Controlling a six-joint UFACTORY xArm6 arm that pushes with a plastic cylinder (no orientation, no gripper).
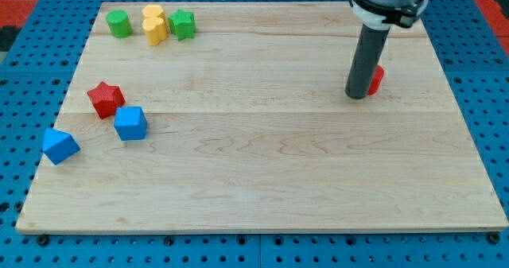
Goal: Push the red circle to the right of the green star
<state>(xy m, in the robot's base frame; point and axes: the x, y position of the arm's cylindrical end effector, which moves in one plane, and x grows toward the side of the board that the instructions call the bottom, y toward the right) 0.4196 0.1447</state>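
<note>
Toward the board's far right, my tip [357, 96] rests against the left side of the small red circle block [376, 78], which the dark rod half hides.
No fingers on this rig, so I hold nothing. Well apart at far left, the green star block [182, 24] touches the yellow block [154, 25]; a green cylinder [120, 23] stands just left of them.

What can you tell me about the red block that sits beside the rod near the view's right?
The red circle is mostly hidden behind the dark rod; only a small red sliver shows at the rod's right side, so its shape cannot be confirmed here. It looks like glossy plastic, resting flat on the wooden board in the upper right area. My tip stands at its left, seemingly touching it. No other block is near it.
</note>
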